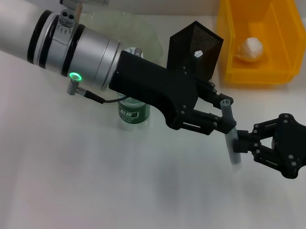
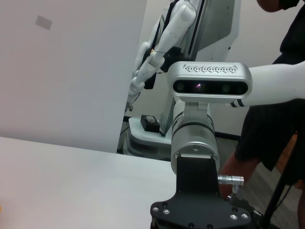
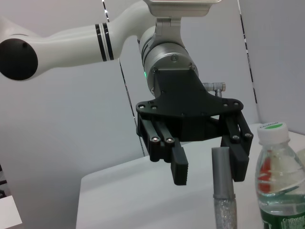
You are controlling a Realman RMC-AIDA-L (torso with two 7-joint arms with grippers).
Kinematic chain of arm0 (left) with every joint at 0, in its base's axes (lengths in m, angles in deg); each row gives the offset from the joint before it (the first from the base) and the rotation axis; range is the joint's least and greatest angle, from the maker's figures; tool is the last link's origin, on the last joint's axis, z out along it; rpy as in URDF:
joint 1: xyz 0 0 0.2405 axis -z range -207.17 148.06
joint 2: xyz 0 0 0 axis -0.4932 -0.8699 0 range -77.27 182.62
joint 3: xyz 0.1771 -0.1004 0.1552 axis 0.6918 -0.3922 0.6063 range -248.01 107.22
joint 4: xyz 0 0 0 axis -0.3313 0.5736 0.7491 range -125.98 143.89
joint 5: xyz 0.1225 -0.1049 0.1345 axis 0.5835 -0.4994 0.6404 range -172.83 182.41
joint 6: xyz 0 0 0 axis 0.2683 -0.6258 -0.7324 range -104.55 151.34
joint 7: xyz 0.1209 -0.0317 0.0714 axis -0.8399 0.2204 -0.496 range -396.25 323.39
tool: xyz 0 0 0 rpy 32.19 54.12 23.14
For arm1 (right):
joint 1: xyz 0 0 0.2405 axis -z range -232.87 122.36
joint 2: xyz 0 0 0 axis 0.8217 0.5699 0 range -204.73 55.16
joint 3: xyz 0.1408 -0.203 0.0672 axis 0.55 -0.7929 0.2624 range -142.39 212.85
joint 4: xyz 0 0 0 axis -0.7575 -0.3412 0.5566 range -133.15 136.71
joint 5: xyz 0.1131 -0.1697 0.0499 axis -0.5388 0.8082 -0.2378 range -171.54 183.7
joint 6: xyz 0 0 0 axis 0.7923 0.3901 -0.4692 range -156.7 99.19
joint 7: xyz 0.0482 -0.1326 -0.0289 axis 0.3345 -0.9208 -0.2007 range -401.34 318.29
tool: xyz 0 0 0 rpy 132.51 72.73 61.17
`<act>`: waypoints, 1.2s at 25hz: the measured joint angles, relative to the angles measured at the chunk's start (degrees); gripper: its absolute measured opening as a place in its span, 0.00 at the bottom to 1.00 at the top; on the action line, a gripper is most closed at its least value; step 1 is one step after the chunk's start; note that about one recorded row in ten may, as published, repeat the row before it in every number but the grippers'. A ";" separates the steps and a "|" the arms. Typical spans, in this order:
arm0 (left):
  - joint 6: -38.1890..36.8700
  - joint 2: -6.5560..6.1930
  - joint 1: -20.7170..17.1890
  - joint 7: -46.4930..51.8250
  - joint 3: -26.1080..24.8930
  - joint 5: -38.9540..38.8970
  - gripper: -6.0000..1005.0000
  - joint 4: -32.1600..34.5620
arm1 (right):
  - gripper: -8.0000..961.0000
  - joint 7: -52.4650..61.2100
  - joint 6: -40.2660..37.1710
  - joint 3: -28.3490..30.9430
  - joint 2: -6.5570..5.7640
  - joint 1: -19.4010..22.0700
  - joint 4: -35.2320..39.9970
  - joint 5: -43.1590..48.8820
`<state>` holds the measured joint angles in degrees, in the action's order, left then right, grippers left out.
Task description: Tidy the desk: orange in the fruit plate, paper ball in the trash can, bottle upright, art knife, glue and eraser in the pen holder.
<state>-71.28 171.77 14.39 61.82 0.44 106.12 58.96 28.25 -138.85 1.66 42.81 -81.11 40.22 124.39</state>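
I am clamping my right gripper on the lower half of a grey glue stick, holding it near upright. My left gripper is at its top end with fingers apart. The pen holder is standing at twelve o'clock, bottle upright at nine.

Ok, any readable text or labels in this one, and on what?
Bottle label: white lettering on green, too blurred to read.
Its cap: green mark, unreadable.
Grey stick, held by right gripper between the open left gripper's fingers: no text.
Nothing else bears text.
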 joint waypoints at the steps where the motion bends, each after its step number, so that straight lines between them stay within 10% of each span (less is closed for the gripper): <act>1: 0.02 0.00 0.00 -0.02 0.04 -0.17 0.45 0.00 | 0.11 0.00 0.05 0.00 0.00 -0.13 -0.16 0.00; 30: 2.42 0.00 -0.99 -3.14 0.54 -1.59 0.16 -0.62 | 0.02 -2.99 0.26 0.52 0.05 -0.08 -2.77 -0.54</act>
<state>-68.86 171.77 13.40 58.69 0.98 104.54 58.35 25.27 -138.59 2.18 42.86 -81.20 37.45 123.85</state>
